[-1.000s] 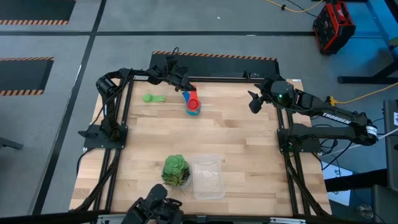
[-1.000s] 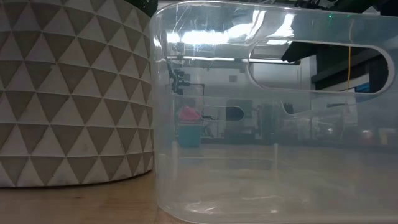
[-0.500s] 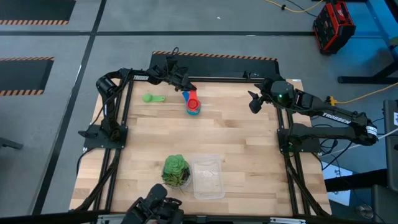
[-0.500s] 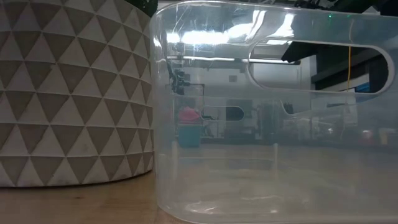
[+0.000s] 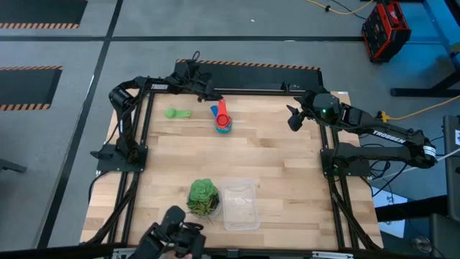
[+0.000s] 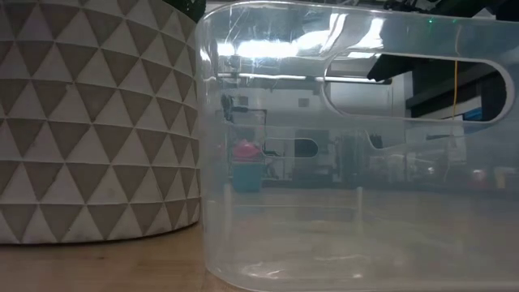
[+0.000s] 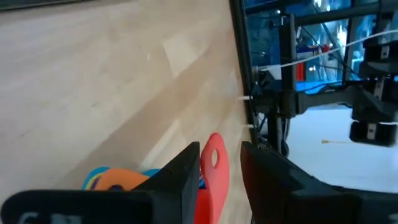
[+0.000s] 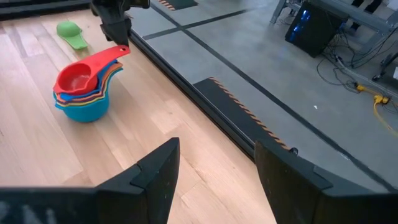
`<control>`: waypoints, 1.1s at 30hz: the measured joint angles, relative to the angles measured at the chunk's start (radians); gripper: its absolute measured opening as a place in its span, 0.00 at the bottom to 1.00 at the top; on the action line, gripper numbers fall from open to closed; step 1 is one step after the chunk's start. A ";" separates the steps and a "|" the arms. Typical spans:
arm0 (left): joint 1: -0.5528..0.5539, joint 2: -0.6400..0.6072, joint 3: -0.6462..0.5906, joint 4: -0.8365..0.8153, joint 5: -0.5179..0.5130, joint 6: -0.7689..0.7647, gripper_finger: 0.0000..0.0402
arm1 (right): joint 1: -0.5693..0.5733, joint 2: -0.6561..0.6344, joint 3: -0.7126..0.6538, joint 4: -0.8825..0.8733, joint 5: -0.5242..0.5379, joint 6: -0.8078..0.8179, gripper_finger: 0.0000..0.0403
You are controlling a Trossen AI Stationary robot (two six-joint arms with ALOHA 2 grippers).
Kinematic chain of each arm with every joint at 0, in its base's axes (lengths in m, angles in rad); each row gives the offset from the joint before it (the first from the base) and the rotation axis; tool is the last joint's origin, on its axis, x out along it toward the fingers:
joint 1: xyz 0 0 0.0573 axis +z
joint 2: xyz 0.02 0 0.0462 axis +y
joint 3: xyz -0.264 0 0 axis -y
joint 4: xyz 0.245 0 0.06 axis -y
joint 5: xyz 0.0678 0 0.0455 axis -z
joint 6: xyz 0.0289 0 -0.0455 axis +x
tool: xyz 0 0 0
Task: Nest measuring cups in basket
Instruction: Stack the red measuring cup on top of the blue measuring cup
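Cups sit stacked near the top centre of the high view: a nested pile of measuring cups (image 5: 224, 122) with the red one on top and a light blue one at the bottom, orange and yellow rims peeking between them in the right wrist view. The pile's handles fan toward the upper right of that frame, the red handle longest. One green cup (image 5: 176, 113) lies by itself on the wooden table (image 5: 287, 165), well to the left of the pile.

Just above the pile's handles, at the table's far edge, hangs the left gripper (image 5: 208, 93). Its wrist view shows the two dark fingers (image 7: 180, 180) parted with the red handle lying in the gap, neither finger visibly pressing on it; the right wrist view likewise shows that gripper standing just over the handle tip, apart from it.

Off at the upper right of the high view, the right gripper (image 5: 293, 119) waits over the table's right edge, its fingers (image 8: 155, 171) partly open with nothing between them.

Down at the lower centre of the high view stands the clear basket (image 5: 240, 205), nothing inside it, with the green leafy ball (image 5: 203, 196) touching its left side. The low view looks straight through the basket's wall (image 6: 357, 162), and the pile shows small beyond it.
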 joint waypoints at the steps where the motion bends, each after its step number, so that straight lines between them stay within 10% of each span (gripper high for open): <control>1: 0.003 0.000 0.000 0.000 0.012 0.000 0.27 | 0.000 0.000 0.000 0.000 0.000 -0.007 0.53; 33: -0.011 -0.095 0.000 0.106 -0.078 0.027 0.27 | 0.000 0.000 0.000 0.001 0.000 -0.008 0.53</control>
